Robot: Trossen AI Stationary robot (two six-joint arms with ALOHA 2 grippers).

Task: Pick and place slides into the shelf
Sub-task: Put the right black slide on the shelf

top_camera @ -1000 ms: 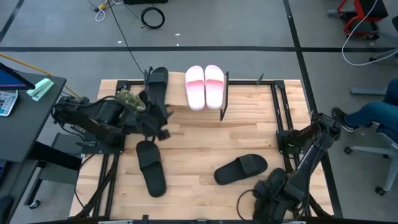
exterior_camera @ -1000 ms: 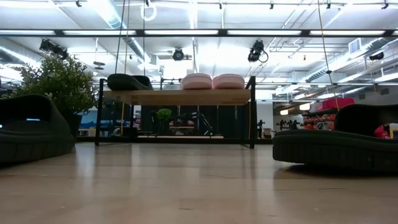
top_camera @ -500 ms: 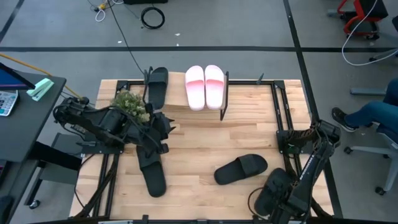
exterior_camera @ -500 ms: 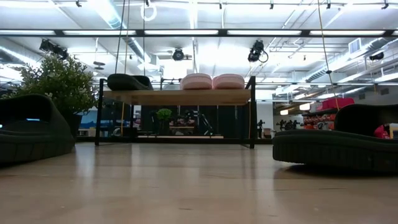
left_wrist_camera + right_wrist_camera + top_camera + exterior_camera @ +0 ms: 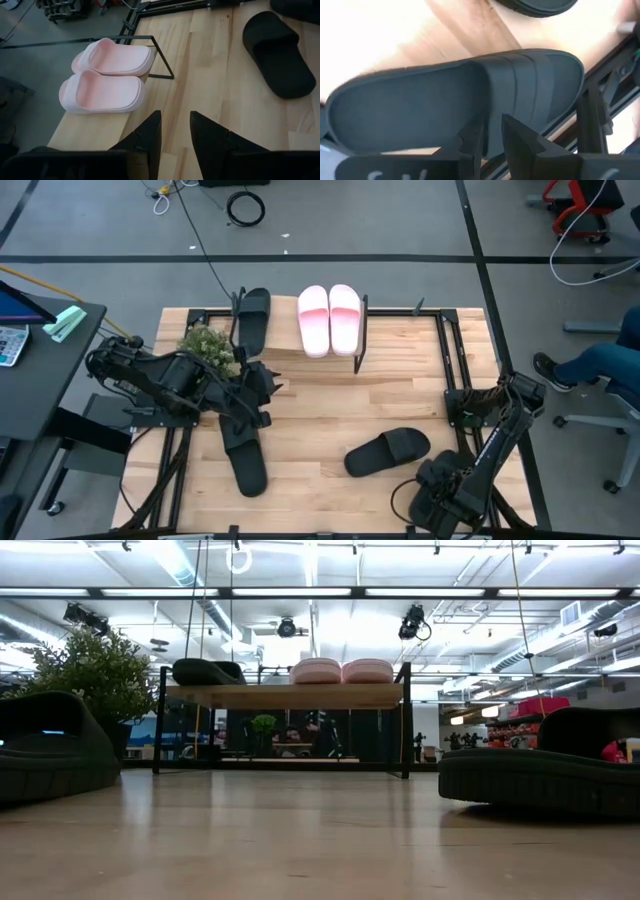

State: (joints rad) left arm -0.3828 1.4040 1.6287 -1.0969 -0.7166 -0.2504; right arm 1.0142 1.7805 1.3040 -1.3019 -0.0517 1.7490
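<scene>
Wooden table (image 5: 320,430) is lying under your arms; the shelf (image 5: 300,345) is carrying two pink slides (image 5: 328,318) and one black slide (image 5: 252,315). Your right gripper (image 5: 491,131) is hovering slightly parted over another black slide; your left gripper (image 5: 175,131) is hanging slightly parted, empty.

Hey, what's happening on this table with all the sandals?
Two robot arms are shelving slides. One black slide and the pink pair already sit on the shelf. The left gripper, jaws open and empty, hovers over a second black slide on the table. The right gripper is hovering over a third black slide near the table's corner; a fourth black slide lies loose.
</scene>
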